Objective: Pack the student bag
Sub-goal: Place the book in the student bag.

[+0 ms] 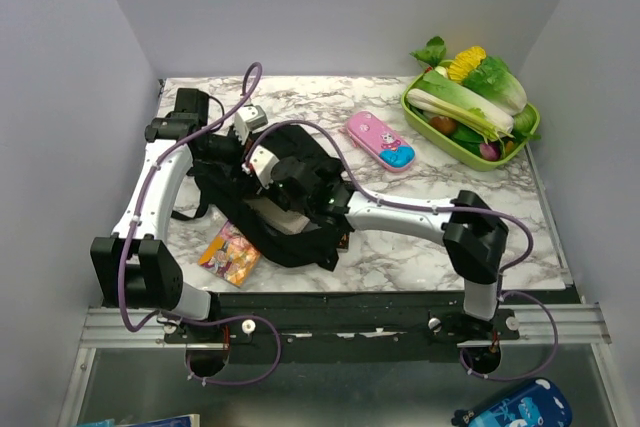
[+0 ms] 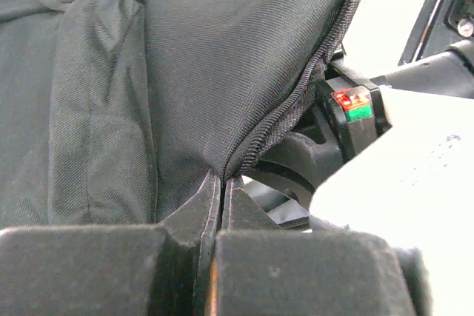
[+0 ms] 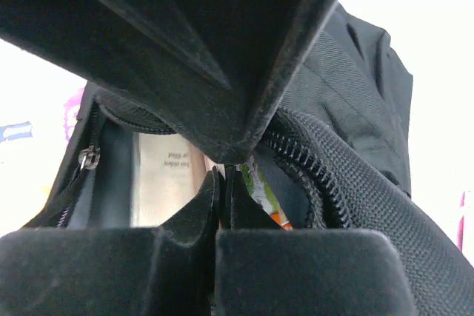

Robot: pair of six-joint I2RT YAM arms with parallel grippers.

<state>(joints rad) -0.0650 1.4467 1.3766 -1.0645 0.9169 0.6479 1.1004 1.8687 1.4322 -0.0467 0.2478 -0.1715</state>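
The black student bag [image 1: 262, 219] lies at the centre left of the table, its main zipper open. My left gripper [image 1: 264, 167] is shut on the bag's zipper edge [image 2: 275, 119], with its tips [image 2: 222, 181] pinching the fabric. My right gripper [image 1: 300, 190] is shut, with its tips at the bag's opening. Inside the bag I see a pale book [image 3: 163, 175] and a colourful item [image 3: 264, 192]. A zipper pull [image 3: 89, 158] hangs at the left of the opening.
A colourful packet [image 1: 230, 255] lies by the bag's near left corner. A pink and blue pencil case [image 1: 380, 140] lies to the right of the bag. A green tray [image 1: 462, 151] of vegetables stands at the back right. A blue case [image 1: 512, 407] lies below the table edge.
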